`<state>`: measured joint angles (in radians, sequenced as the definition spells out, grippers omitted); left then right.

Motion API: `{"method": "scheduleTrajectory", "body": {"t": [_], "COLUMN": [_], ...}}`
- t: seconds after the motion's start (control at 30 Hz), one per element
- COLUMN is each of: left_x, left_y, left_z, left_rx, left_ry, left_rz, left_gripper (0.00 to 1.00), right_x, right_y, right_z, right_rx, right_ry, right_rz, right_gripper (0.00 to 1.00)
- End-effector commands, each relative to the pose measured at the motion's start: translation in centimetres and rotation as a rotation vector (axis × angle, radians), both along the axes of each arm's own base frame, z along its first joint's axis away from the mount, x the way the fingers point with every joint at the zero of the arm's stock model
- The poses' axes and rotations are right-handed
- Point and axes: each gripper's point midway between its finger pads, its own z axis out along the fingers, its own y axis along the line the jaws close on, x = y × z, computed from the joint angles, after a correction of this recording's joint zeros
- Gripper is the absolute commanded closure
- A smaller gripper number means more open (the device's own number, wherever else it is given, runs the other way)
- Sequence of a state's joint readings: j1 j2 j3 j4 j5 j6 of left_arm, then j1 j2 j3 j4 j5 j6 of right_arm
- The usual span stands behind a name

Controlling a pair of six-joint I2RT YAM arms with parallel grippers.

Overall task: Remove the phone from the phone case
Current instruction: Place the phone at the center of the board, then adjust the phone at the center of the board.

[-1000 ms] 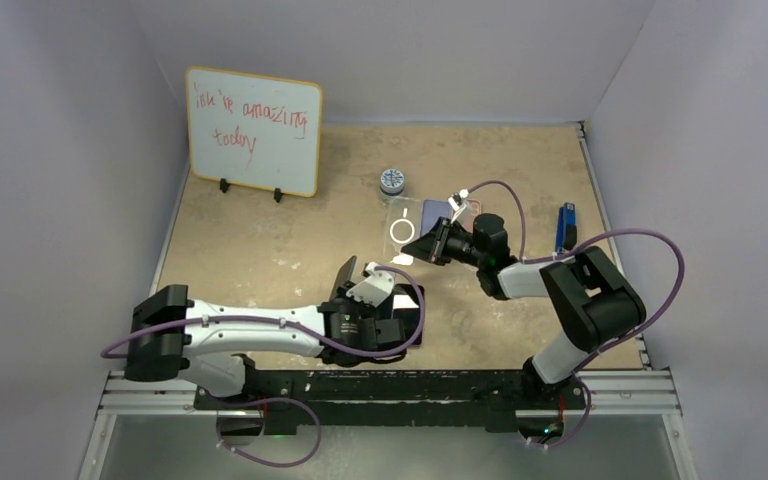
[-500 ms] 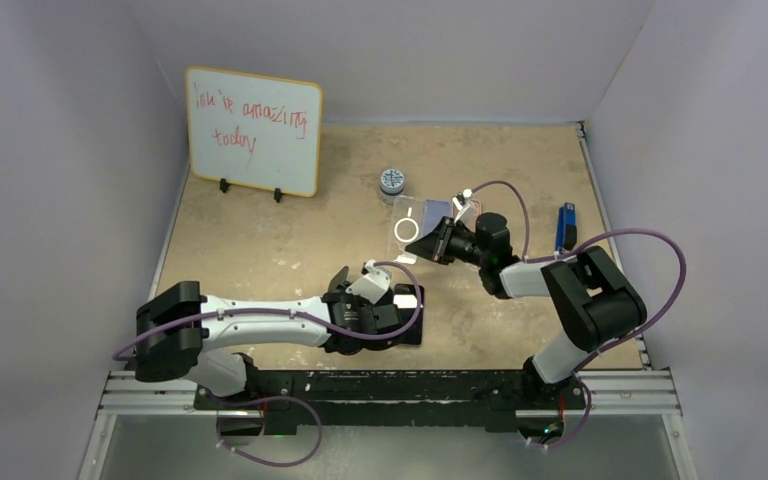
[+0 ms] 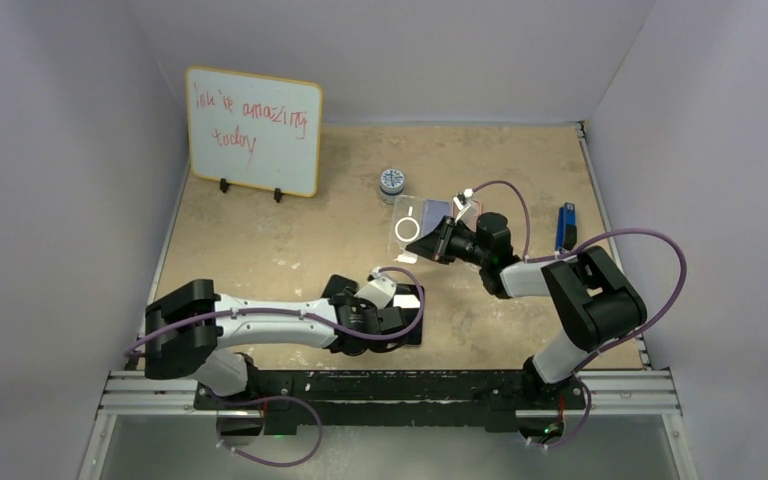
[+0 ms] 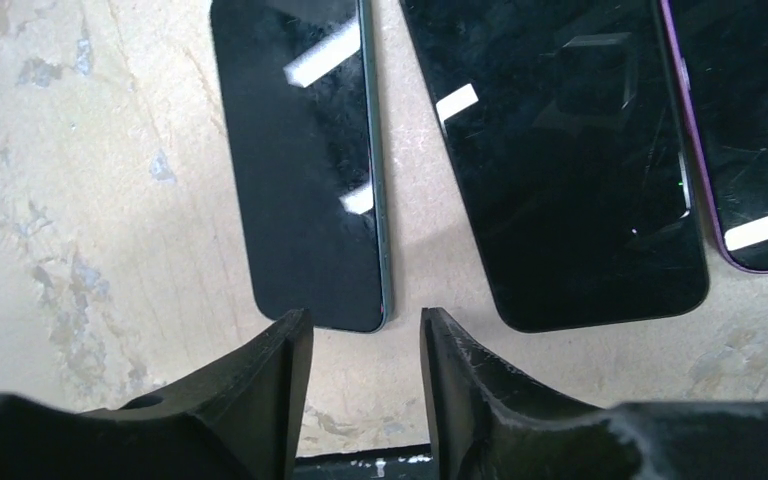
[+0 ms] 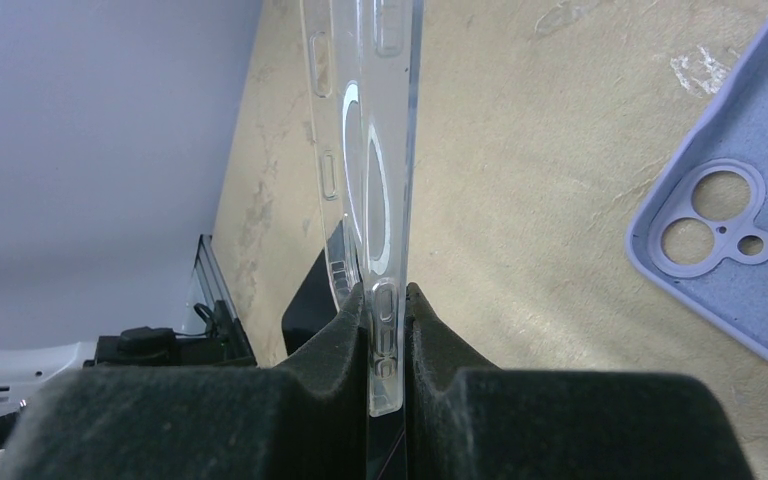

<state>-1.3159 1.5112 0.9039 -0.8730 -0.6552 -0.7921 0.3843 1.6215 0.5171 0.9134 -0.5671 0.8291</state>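
On the beige desk [image 3: 260, 250] the phone [image 4: 300, 170] lies flat and bare, just ahead of the left end effector [image 4: 365, 340], which is slightly parted and empty. The right end effector [image 5: 385, 300] pinches the clear phone case [image 5: 370, 150], holding it roughly flat.

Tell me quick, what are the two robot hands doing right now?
Left gripper: open, holding nothing.
Right gripper: closed on the clear case.

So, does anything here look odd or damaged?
Only mildly: the clear plastic phone case is roughly flat in the air, pinched in the right hand, with no phone inside. The middle black phone shows fine scratches on its screen.
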Motion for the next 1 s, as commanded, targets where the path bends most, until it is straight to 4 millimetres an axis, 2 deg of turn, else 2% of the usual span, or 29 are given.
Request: {"method": "scheduleTrajectory", "body": {"t": [0.0,0.13,0.23,0.4,0.5,0.6,0.8,0.97], "left_x": [0.2,1.7,3.6,7.0,8.8,10.1,9.9,7.2], "left_y": [-1.3,-1.1,-1.2,-0.7,0.6,1.5,0.9,1.1], "left_z": [-0.1,0.3,1.5,2.4,2.6,1.8,-0.7,-2.3], "left_rx": [-0.072,-0.137,-0.260,-0.539,-0.620,-0.670,-0.755,-0.811], "left_ry": [-0.006,-0.034,-0.069,-0.048,-0.055,-0.030,0.086,0.166], "left_rz": [0.003,0.040,0.074,0.139,0.193,0.228,0.239,0.283], "left_gripper": [0.52,0.40,0.30,0.25,0.23,0.23,0.24,0.24], "right_x": [0.4,0.4,0.4,0.3,0.4,0.4,0.5,0.6], "right_y": [-0.1,-0.1,-0.1,-0.3,-0.4,-0.4,-0.6,-0.8], "right_z": [1.7,1.8,1.9,2.0,2.1,2.2,2.1,2.2], "right_rx": [0.024,0.026,0.028,0.028,0.026,0.025,0.020,0.015], "right_ry": [-0.062,-0.063,-0.065,-0.068,-0.072,-0.075,-0.077,-0.081], "right_rz": [-0.001,0.000,0.002,0.001,-0.003,-0.003,-0.008,-0.013], "right_gripper": [1.00,1.00,1.00,1.00,1.00,1.00,1.00,1.00]}}
